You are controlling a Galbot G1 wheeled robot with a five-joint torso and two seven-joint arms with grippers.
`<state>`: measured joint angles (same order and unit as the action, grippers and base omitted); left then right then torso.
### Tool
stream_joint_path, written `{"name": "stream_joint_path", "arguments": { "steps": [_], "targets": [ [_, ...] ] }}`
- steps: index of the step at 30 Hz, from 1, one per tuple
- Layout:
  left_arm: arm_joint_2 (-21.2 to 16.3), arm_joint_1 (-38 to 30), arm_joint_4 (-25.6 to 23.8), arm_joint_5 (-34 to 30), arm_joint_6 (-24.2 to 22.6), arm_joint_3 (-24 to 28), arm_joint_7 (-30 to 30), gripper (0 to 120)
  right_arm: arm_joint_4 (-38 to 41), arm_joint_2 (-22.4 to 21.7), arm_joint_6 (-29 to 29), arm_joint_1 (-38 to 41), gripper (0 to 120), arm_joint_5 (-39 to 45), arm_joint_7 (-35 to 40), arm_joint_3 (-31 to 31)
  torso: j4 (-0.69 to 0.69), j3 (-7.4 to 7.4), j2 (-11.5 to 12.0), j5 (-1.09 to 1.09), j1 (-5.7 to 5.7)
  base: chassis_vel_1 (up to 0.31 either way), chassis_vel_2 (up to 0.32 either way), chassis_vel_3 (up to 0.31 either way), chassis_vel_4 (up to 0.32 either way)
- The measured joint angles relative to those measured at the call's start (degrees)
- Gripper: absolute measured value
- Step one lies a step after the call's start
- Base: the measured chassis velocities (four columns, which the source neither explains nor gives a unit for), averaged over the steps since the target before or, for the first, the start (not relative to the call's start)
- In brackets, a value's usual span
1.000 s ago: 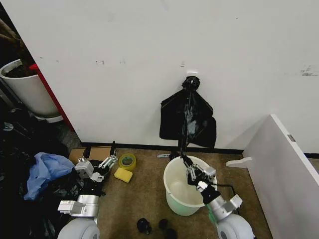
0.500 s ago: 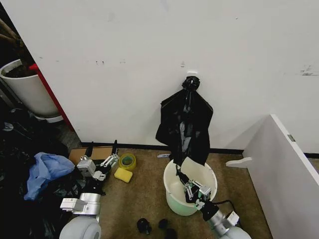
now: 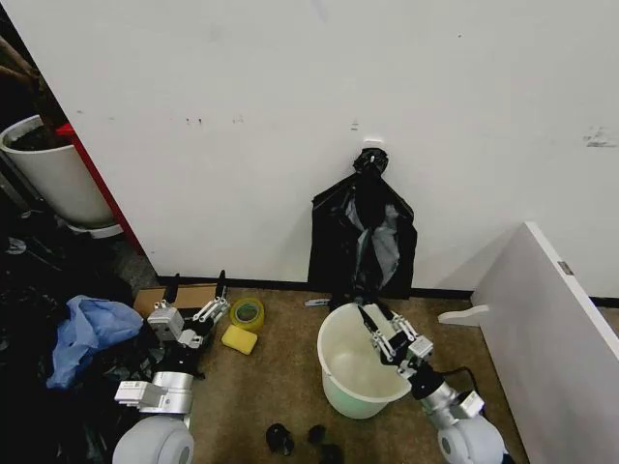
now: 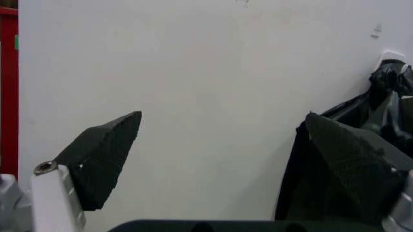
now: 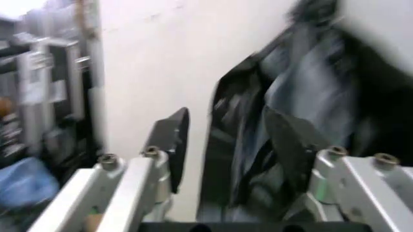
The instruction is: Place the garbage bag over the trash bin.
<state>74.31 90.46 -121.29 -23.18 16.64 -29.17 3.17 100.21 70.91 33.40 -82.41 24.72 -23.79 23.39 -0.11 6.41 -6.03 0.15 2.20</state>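
The garbage bag (image 3: pixel 363 237) is glossy, wrinkled black film hanging on the wall from a white hook, gathered in a knot at its top. Its lower edge ends just above the far rim of the trash bin (image 3: pixel 332 333), a round white bucket on the brown floor. My right gripper (image 3: pixel 375 311) is open over that far rim, just under the bag's lower edge, with nothing held. The right wrist view has its fingers (image 5: pixel 173 140) spread in front of the bag (image 5: pixel 310 87). My left gripper (image 3: pixel 196 290) stands open and parked at the left, pointing at the wall (image 4: pixel 221 118).
A yellow sponge (image 3: pixel 239 338), a tape roll (image 3: pixel 248 312) and a cardboard box (image 3: pixel 189 295) lie left of the bin. A blue cloth (image 3: pixel 87 333) tops a black heap at far left. A white planter (image 3: pixel 53 169) stands behind. A white board (image 3: pixel 551 329) leans at right.
My right gripper has moved level over the bin to its far rim. The bag, stretched down toward the bin half a second ago, has sprung back against the wall.
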Motion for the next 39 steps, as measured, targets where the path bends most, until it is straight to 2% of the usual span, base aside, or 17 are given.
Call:
{"name": "stream_joint_path", "arguments": {
  "steps": [3,6,9,10,13,17,19,22,26,32,33,39],
  "targets": [
    [0.0,0.0,0.0,0.0,0.0,0.0,0.0,100,0.8,0.4,-0.9,0.2,56,0.5,4.8,0.0,0.00,0.00,0.0,0.00,0.00,0.000,0.000,0.000,0.000],
    [0.0,0.0,0.0,0.0,0.0,0.0,0.0,100,1.1,0.8,-4.2,1.8,70,-1.6,12.4,-0.4,0.00,0.00,0.0,0.00,0.00,0.000,0.000,0.000,0.000],
    [0.0,0.0,0.2,0.0,0.0,0.0,0.1,100,-0.5,1.6,-6.2,4.2,84,-6.4,15.5,-1.2,0.00,0.00,0.0,0.00,0.00,0.000,0.000,0.000,0.000],
    [0.0,0.0,0.2,0.0,0.0,0.0,0.1,100,-0.5,1.6,-6.2,4.2,84,-6.4,15.5,-1.2,0.00,0.00,0.0,0.00,0.00,0.000,0.000,0.000,0.000],
    [-0.1,0.0,0.4,0.1,-0.1,0.0,0.1,100,-2.9,2.5,-8.9,7.5,95,-12.5,19.4,-3.2,0.00,0.00,0.0,-0.01,0.00,0.000,0.000,0.000,0.000],
    [-0.2,0.4,0.3,0.1,-0.3,-0.3,0.1,100,-7.6,4.0,-10.2,12.7,100,-21.5,23.2,-5.8,0.01,0.00,0.0,0.00,0.00,0.000,0.000,0.000,0.000],
    [-0.3,0.4,0.2,0.1,-0.4,-0.3,0.1,100,-8.3,4.3,-10.5,13.5,100,-23.1,24.0,-6.3,0.00,0.00,0.0,-0.01,0.00,0.000,0.000,0.000,0.000],
    [-0.5,0.6,-0.1,0.2,-0.5,-0.5,0.2,100,-10.9,5.5,-12.1,16.8,99,-28.3,28.0,-8.2,0.00,0.00,0.0,-0.01,0.00,0.000,0.000,0.000,0.000],
    [-0.6,0.9,-0.4,0.2,-0.6,-0.8,0.4,100,-13.3,6.9,-15.1,19.8,89,-34.1,33.3,-9.5,0.01,0.00,0.0,0.00,0.00,0.000,0.000,0.000,0.000],
    [-0.7,1.2,-0.6,0.2,-0.7,-1.3,0.6,100,-14.0,8.3,-21.8,21.0,64,-42.3,40.4,-9.8,0.00,0.00,0.0,0.00,0.00,0.000,0.000,0.000,0.000],
    [-0.7,1.2,-0.6,0.2,-0.7,-1.3,0.6,100,-14.0,8.3,-21.8,21.0,64,-42.3,40.4,-9.8,0.00,0.00,0.0,0.00,0.00,0.000,0.000,0.000,0.000],
    [-0.5,0.5,-0.2,0.2,-0.7,-0.9,0.7,100,-14.5,8.8,-23.1,20.2,39,-47.5,42.4,-8.5,0.00,0.00,0.0,0.00,0.00,0.000,0.000,0.000,0.000]
  ]
}}
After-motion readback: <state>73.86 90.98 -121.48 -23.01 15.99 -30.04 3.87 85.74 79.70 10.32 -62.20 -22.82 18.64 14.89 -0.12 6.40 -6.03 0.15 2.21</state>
